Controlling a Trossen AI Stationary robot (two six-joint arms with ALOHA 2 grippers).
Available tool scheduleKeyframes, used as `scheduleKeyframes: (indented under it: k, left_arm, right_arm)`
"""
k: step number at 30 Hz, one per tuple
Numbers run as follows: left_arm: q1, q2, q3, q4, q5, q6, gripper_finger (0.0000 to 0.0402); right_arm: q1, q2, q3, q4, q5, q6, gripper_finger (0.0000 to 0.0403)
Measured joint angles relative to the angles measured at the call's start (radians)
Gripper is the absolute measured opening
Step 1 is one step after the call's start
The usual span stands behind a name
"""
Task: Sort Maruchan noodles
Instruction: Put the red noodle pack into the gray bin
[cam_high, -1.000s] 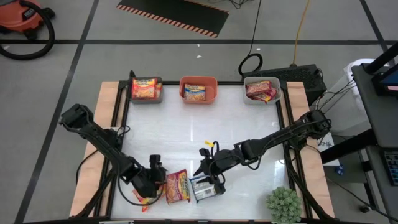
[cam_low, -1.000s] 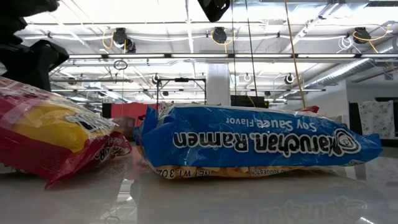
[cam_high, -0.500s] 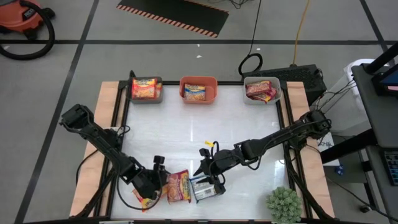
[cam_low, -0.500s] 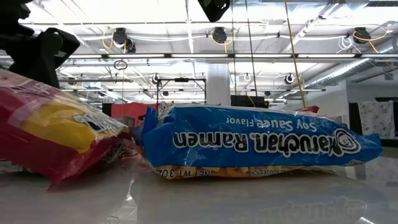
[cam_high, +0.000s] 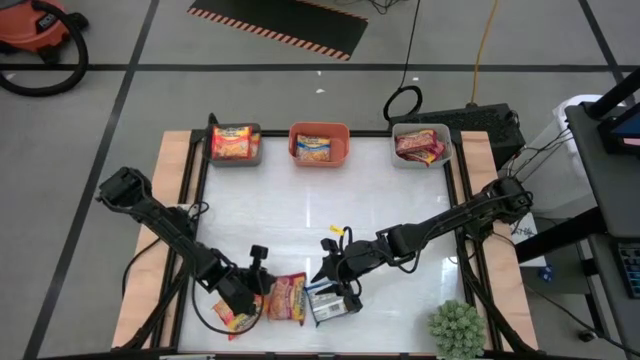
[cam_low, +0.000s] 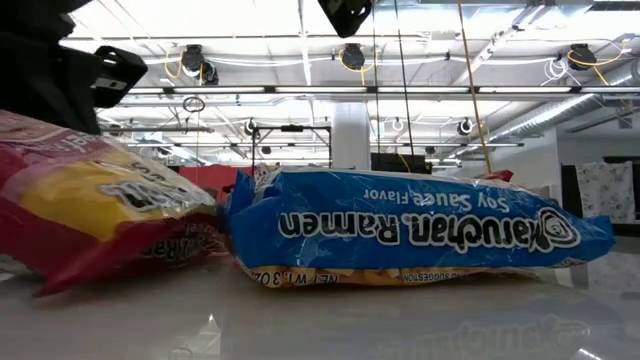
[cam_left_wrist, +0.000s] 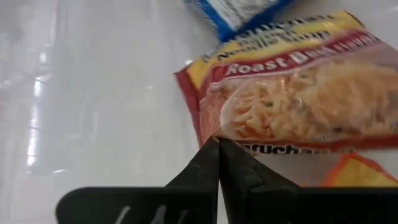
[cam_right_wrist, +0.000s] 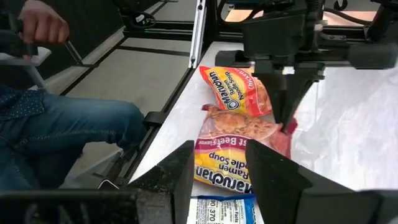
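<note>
A red-and-yellow noodle packet (cam_high: 289, 298) lies near the table's front edge, against a blue packet (cam_high: 333, 303) on its right. My left gripper (cam_high: 265, 292) comes in from the left and is shut on the red packet's left edge. An orange packet (cam_high: 232, 320) lies on the table under my left gripper. My right gripper (cam_high: 333, 278) hovers open above the blue packet (cam_right_wrist: 227, 211) and touches nothing. The low view shows the red packet (cam_low: 90, 215) tilted beside the blue one (cam_low: 400, 225). My left gripper (cam_left_wrist: 217, 144) pinches the red packet's sealed edge (cam_left_wrist: 208, 127) between its two fingertips. The fingers slant down from the table's left. The right wrist view shows them standing on the packet's far end (cam_right_wrist: 290, 129). The rest of the packet lies tilted on the table against the blue packet.
Three bins stand along the far edge: a grey one (cam_high: 235, 143) with an orange packet, an orange one (cam_high: 319, 145) with a yellow packet, a grey one (cam_high: 420, 143) with red packets. A green plant (cam_high: 457, 328) stands front right. A person (cam_right_wrist: 56, 124) sits beyond the table's front edge.
My left gripper has rolled its wrist, edged toward the red packet and shut on its left edge. The red packet has turned a little and slid toward the blue packet. My right gripper has kept still.
</note>
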Motion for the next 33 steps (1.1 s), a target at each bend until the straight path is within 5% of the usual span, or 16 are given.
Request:
scheduleKeyframes:
  k: [11,17,33]
  left_arm:
    - [0.004,-0.149,-0.001,-0.012,-0.217,-0.003,0.0004]
    - [0.0,-0.208,-0.001,-0.012,-0.319,0.0,0.0004]
    - [0.008,-0.23,-0.001,0.109,-0.358,0.195,0.0003]
  right_arm:
    - [0.0,0.0,0.0,-0.008,0.009,-0.013,0.0137]
    - [0.0,0.0,0.0,-0.058,0.104,0.018,0.0137]
    - [0.039,0.0,-0.001,-0.106,0.267,0.137,0.0169]
